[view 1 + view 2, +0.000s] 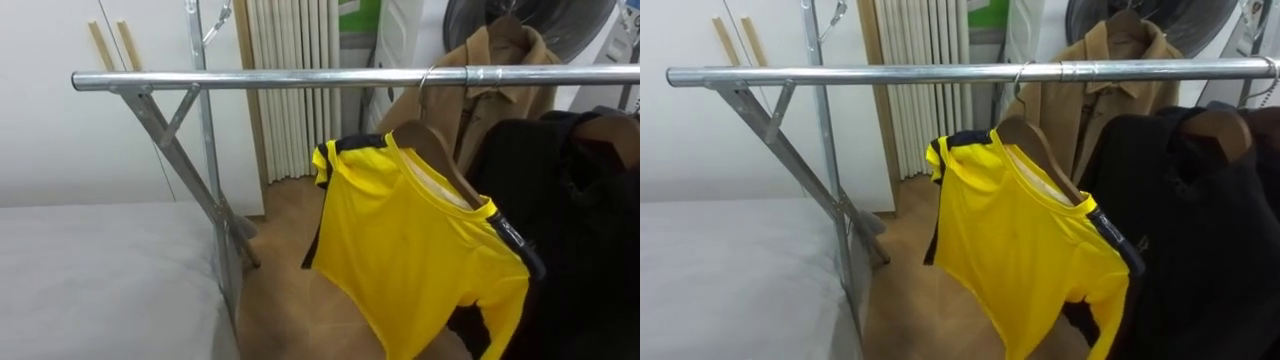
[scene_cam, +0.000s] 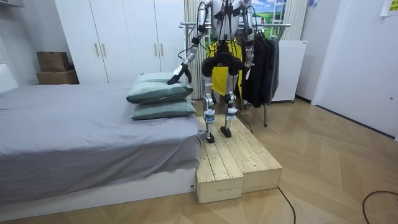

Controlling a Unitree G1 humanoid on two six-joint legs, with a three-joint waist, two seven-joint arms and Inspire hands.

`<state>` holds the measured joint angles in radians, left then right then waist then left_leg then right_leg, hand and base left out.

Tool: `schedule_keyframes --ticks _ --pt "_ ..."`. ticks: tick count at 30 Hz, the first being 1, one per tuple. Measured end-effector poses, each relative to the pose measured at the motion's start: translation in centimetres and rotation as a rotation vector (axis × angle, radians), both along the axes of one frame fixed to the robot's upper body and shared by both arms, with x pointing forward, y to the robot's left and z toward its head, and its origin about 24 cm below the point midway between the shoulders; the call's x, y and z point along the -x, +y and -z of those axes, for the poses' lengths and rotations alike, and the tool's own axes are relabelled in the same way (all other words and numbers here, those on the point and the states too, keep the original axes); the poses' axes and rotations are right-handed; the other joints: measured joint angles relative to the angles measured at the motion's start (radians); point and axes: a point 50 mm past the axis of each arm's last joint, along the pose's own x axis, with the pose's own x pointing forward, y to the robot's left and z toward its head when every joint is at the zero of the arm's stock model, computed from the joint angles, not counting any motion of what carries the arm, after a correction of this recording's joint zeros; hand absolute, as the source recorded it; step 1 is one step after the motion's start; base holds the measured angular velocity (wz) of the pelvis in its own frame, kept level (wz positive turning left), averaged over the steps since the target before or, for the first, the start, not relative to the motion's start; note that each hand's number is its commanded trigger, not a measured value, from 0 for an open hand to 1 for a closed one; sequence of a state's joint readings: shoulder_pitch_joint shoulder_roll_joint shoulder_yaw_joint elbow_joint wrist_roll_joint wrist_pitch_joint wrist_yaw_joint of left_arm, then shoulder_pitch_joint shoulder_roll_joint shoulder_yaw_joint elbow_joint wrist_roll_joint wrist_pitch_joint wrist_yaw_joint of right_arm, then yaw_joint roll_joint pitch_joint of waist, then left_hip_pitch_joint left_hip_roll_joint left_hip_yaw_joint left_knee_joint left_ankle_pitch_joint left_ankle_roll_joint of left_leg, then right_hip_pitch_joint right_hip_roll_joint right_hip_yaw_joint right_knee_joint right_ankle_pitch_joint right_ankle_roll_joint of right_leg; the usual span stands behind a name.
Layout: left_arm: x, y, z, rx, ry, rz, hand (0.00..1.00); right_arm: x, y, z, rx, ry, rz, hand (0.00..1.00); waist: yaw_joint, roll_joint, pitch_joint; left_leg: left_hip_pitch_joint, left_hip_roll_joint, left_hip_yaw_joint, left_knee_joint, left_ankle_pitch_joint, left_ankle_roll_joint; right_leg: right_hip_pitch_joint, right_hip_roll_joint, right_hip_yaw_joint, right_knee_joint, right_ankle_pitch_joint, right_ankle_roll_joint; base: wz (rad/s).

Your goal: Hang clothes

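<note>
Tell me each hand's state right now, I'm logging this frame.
Left hand: cannot be told; out over the pillows.
Right hand: cannot be told; against the dark clothes.

Bright, even room light glints softly along the metal rail.

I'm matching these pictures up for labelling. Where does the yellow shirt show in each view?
Left eye view: the yellow shirt hangs right of centre, on a wooden hanger under the rail.
Right eye view: the shirt is near the centre, on the same hanger.
Room view: it is at top centre, partly behind the robot.
Shared landmark: the dark clothes hanging just right of it.
</note>
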<state>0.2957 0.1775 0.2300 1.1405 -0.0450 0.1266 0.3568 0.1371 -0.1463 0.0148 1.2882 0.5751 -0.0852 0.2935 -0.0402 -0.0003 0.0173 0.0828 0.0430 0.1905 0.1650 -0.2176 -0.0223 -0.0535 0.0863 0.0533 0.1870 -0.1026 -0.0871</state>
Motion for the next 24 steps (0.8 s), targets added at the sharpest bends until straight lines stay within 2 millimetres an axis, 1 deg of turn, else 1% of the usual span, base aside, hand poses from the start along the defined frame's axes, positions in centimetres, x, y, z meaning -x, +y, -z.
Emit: schedule_keyframes --ticks 3,10,24 --pt "-0.06 -0.11 0.07 0.012 -0.013 -0.025 0.00 0.15 -0.03 0.03 -0.005 0.013 0.015 0.00 -0.002 0.004 0.0020 0.000 -0.001 -0.001 -0.001 -0.001 0.002 0.000 -0.001 -0.001 0.000 0.000 0.001 0.01" --pt "0.01 -0.17 0.10 0.023 -0.020 -0.045 0.00 0.08 -0.03 0.05 -0.001 0.020 0.015 0.00 -0.002 0.004 0.0020 -0.002 -0.003 -0.007 -0.001 -0.001 0.005 -0.002 -0.002 0.001 -0.002 -0.002 0.004 0.00" --pt "0.03 -0.22 0.12 0.024 -0.016 -0.038 0.00 0.20 0.02 0.09 -0.004 0.028 0.014 0.00 -0.003 0.001 -0.0003 0.000 -0.007 -0.007 0.003 0.002 0.010 0.001 -0.005 0.004 -0.003 -0.003 0.007 0.00"
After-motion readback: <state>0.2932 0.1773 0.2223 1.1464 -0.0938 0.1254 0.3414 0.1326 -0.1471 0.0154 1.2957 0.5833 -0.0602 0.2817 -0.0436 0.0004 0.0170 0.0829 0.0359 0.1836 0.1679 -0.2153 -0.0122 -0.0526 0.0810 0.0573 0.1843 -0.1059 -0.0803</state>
